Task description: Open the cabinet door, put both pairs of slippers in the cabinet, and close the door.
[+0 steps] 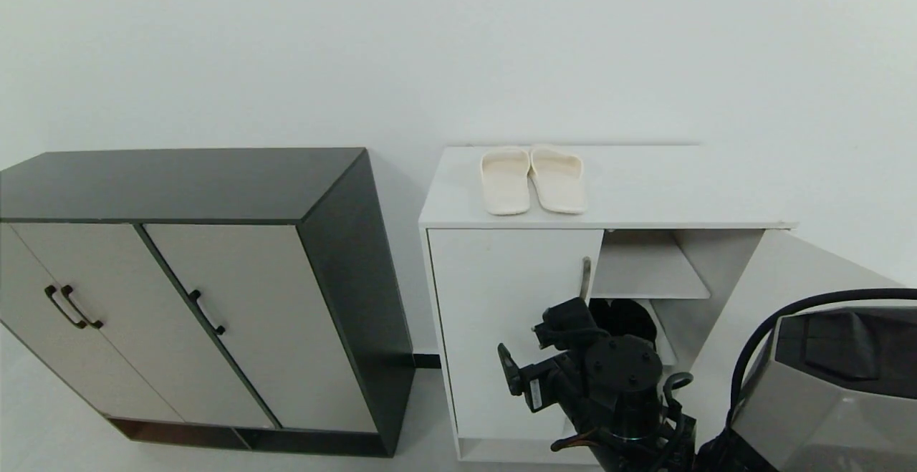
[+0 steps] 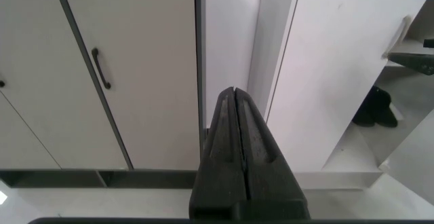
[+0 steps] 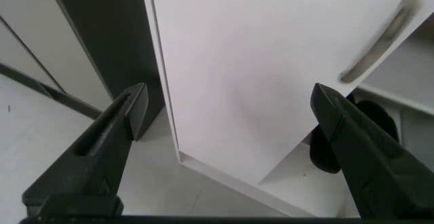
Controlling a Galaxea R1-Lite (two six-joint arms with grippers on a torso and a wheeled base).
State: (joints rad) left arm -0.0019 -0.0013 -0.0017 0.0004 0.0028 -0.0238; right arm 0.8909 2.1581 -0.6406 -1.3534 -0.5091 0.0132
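A cream pair of slippers point(image 1: 534, 180) lies side by side on top of the white cabinet point(image 1: 645, 193). The cabinet's right door point(image 1: 774, 293) is swung open; its left door point(image 1: 512, 314) with a metal handle point(image 1: 586, 278) is closed. A black pair of slippers point(image 1: 630, 318) sits on a low shelf inside, and the same black pair point(image 3: 369, 125) appears past the door edge in the right wrist view. My right gripper point(image 3: 229, 95) is open and empty, low in front of the closed left door point(image 3: 258, 68). My left gripper point(image 2: 234, 95) is shut on nothing, farther back from the cabinets.
A dark cabinet point(image 1: 215, 278) with pale doors and black handles stands to the left of the white one, a narrow gap between them. An upper shelf point(image 1: 648, 271) crosses the open compartment. A plain wall rises behind; pale floor lies in front.
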